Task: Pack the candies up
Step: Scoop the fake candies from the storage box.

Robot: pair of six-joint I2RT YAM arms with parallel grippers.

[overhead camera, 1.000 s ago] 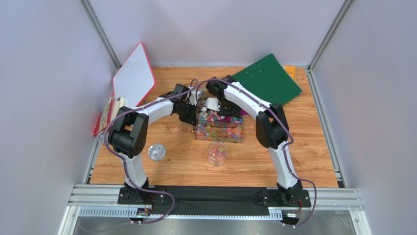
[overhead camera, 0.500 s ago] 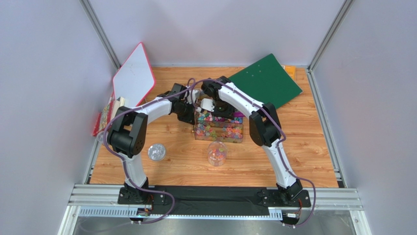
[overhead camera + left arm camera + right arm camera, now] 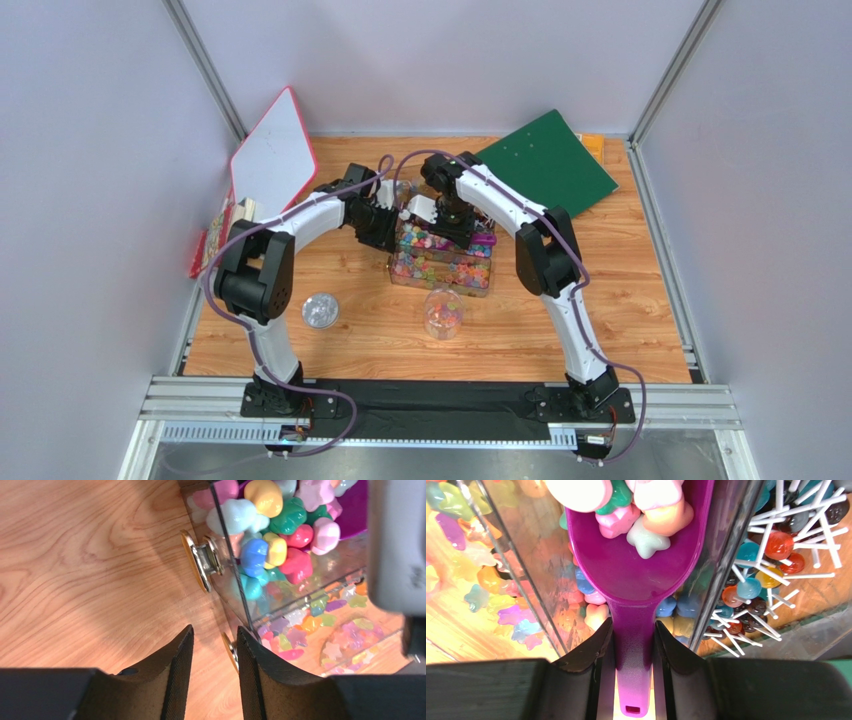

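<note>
Grey walls (image 3: 90, 200), grained wooden table (image 3: 620, 320). Right gripper (image 3: 633, 625) pinches a glossy purple scoop (image 3: 626, 570) by its handle; star-shaped candies (image 3: 646, 515) sit beyond its fingertips in the scoop, inside a clear box (image 3: 511, 565). Left gripper (image 3: 215, 632) has its fingers spread apart.

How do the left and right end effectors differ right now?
The right end effector is shut on the purple scoop; the left end effector stands open, holding nothing. The right's scoop sits inside the clear box among candies; the left is outside its wall. Both have dark fingers.
</note>
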